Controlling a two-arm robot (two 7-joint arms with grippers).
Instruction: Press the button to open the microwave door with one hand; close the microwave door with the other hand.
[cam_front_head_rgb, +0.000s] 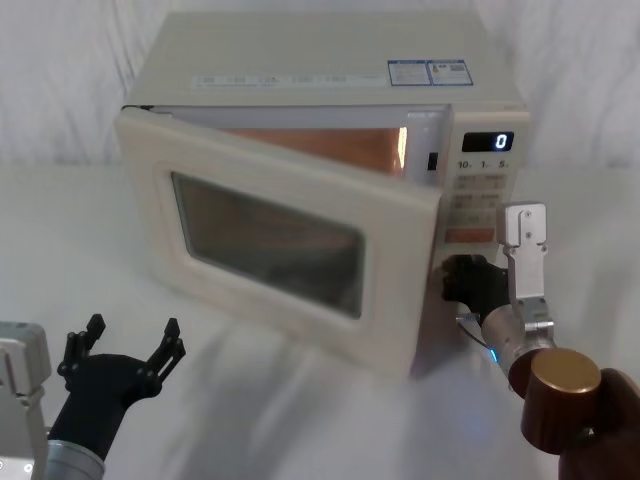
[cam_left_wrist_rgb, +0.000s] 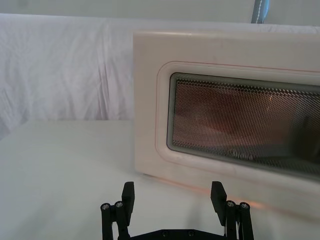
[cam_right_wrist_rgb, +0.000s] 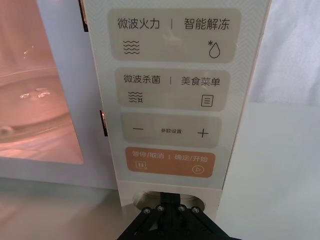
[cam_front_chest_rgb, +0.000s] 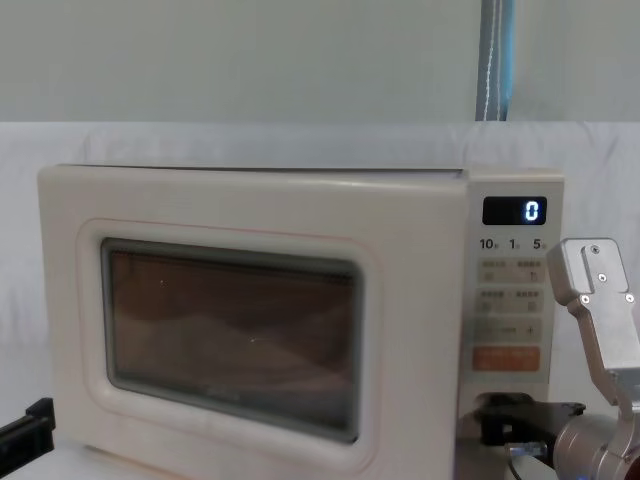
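Note:
The cream microwave (cam_front_head_rgb: 300, 60) stands mid-table with its display (cam_front_head_rgb: 487, 141) reading 0. The microwave door (cam_front_head_rgb: 270, 245) hangs partly open, hinged at the left, its free edge swung out toward me; the lit orange cavity (cam_front_head_rgb: 310, 145) shows above it. My right gripper (cam_front_head_rgb: 462, 280) is shut, its tips on the wide cream button (cam_right_wrist_rgb: 197, 199) at the bottom of the control panel, covering its middle. My left gripper (cam_front_head_rgb: 133, 335) is open, low at the front left, apart from the door. In the left wrist view the left gripper (cam_left_wrist_rgb: 172, 192) faces the door's hinge end (cam_left_wrist_rgb: 150, 100).
A white cloth (cam_front_head_rgb: 60, 230) covers the table and hangs as a backdrop. The orange key (cam_right_wrist_rgb: 170, 162) sits just above the button. The open door (cam_front_chest_rgb: 230, 330) juts over the table in front of the oven; bare cloth (cam_left_wrist_rgb: 60, 165) lies to its left.

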